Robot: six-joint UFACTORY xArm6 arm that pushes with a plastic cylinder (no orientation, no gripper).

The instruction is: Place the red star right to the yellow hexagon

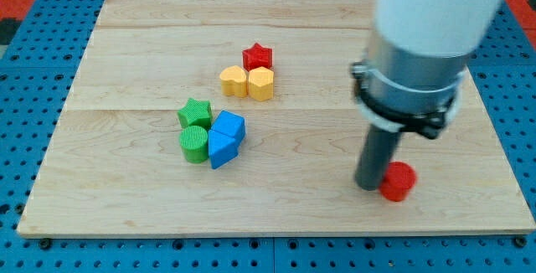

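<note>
The red star (258, 56) sits near the board's upper middle, touching the top of the yellow hexagon (261, 83). A yellow heart (234, 80) touches the hexagon's left side. My tip (370, 186) is far off at the view's lower right, resting against the left side of a red cylinder (399, 181). The arm's wide white and grey body hangs above the tip.
A green star (195, 112), a green cylinder (193, 144) and two blue blocks (225, 137) form a cluster at the view's lower left of the yellow pair. The wooden board (126, 47) lies on a blue pegboard.
</note>
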